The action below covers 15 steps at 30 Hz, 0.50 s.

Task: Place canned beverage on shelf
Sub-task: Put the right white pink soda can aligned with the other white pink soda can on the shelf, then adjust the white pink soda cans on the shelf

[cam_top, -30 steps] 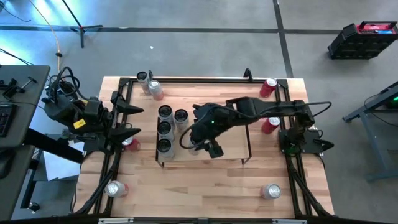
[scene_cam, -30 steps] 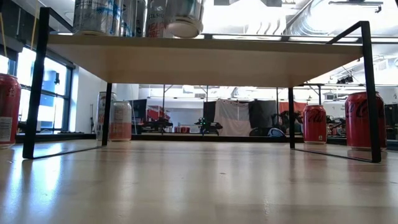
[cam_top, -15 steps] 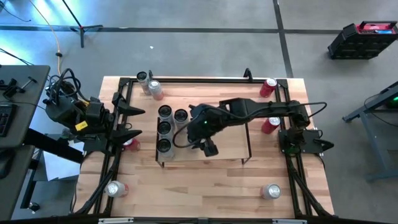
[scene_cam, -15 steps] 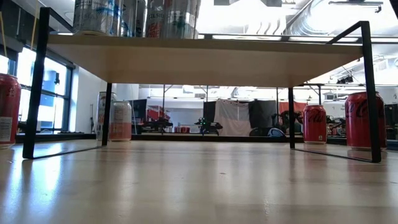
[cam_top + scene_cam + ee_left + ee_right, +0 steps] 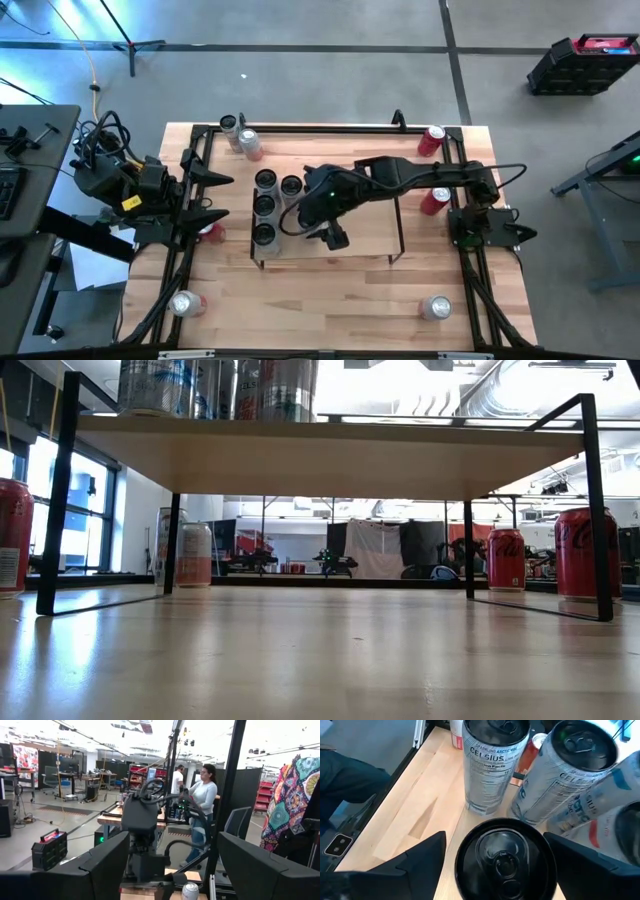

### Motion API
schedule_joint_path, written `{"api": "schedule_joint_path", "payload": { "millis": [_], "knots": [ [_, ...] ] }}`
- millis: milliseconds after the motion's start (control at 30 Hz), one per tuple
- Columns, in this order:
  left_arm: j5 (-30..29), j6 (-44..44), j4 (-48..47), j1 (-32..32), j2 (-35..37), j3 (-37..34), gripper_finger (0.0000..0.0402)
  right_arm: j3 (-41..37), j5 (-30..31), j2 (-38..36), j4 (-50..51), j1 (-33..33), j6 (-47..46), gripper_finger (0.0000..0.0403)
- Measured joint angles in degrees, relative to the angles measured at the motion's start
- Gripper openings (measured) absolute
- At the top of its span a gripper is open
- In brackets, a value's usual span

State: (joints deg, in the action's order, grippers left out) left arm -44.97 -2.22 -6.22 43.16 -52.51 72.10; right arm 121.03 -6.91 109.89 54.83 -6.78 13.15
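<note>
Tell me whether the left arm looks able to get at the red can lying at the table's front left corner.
Probably yes: the left gripper waits open at the left edge, and bare tabletop surrounds the red can; nothing stands between them.

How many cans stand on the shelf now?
5. On the shelf, seen from above: a column of three cans, a fourth can beside it. The fifth can, under the arm, stands between the open right gripper fingers.

An industrial robotics lab or workshop is shown. A bare concrete floor [image 5: 330, 80] is seen around the wooden table [image 5: 330, 290]. Beyond the table, workbenches [image 5: 107, 817], red parts shelving [image 5: 262, 795], exposed ceiling ducts [image 5: 500, 395] and two standing people [image 5: 200, 805] are seen in an open hall.
</note>
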Motion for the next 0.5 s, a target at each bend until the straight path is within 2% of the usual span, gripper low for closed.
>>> {"api": "schedule_joint_path", "payload": {
  "millis": [200,400,500],
  "knots": [
    [0.02,-0.94,0.02,0.00,0.00,0.00,0.0291,0.07,4.09,-1.82,-4.36,-0.01,-2.09,0.0321],
    [0.04,-1.02,0.02,0.00,0.00,0.00,0.0291,0.07,5.28,-2.36,-9.44,0.03,-6.51,0.0321],
    [0.04,-1.05,0.01,0.00,0.00,0.00,0.0291,0.07,12.86,-2.36,-9.58,-0.32,-3.38,0.0321]
  ]
}}
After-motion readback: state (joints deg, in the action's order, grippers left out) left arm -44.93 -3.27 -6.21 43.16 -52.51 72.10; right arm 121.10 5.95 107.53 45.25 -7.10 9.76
